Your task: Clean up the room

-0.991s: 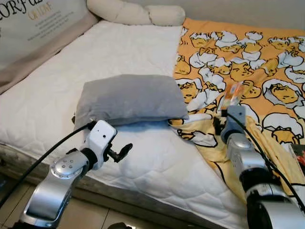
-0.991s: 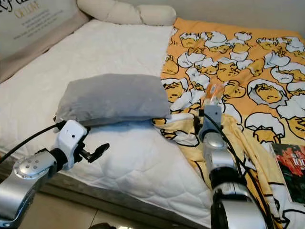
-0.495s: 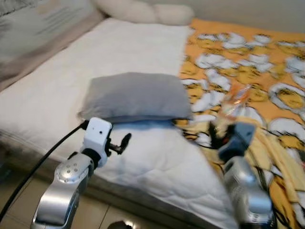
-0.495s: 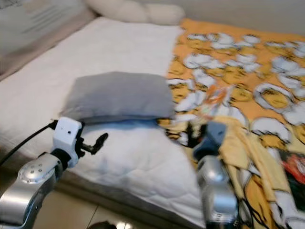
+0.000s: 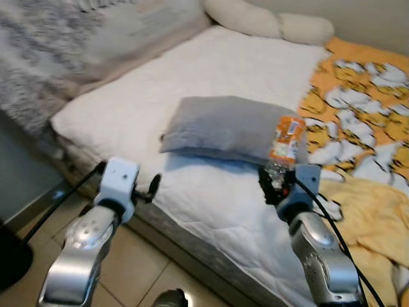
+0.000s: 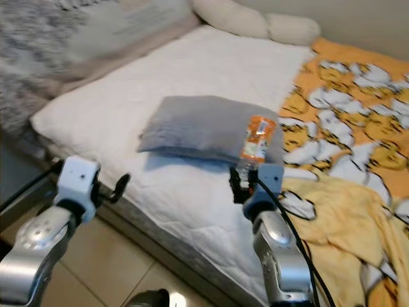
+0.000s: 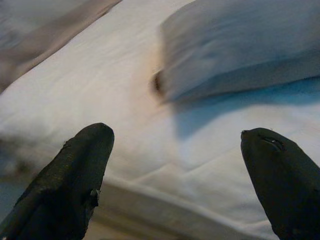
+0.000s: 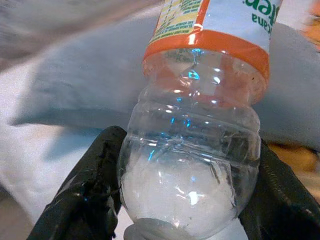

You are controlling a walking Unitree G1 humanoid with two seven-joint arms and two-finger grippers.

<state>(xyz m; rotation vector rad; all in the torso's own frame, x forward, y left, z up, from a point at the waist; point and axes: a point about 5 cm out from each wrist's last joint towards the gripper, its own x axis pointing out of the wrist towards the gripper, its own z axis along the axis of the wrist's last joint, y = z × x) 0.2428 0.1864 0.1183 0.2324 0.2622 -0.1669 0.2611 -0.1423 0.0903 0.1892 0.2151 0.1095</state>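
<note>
The right gripper (image 8: pixel 185 210) was closed around a clear plastic bottle (image 5: pixel 283 148) with an orange label. It gripped the bottle by its round top end, and one black finger (image 8: pixel 80 195) pressed on each side. The bottle stood up in the air over the near side of the bed (image 5: pixel 211 70), in front of the grey pillow (image 5: pixel 223 125).

The left gripper (image 7: pixel 175 180) was open and held nothing. Its two black fingers (image 7: pixel 70 175) were spread wide apart. It hung near the edge of the bed, above the tiled floor (image 5: pixel 137 268), and pointed at the white mattress and the grey pillow.

The grey pillow lay flat on the white mattress. An orange blanket (image 6: pixel 345 96) with white and yellow cartoon shapes covered the right side of the bed. A yellow cloth (image 6: pixel 326 211) lay bunched up at the near right. Cream cushions (image 5: pixel 268 22) sat at the far end of the bed. A big pale cushion (image 5: pixel 128 29) leaned along the left side.
</note>
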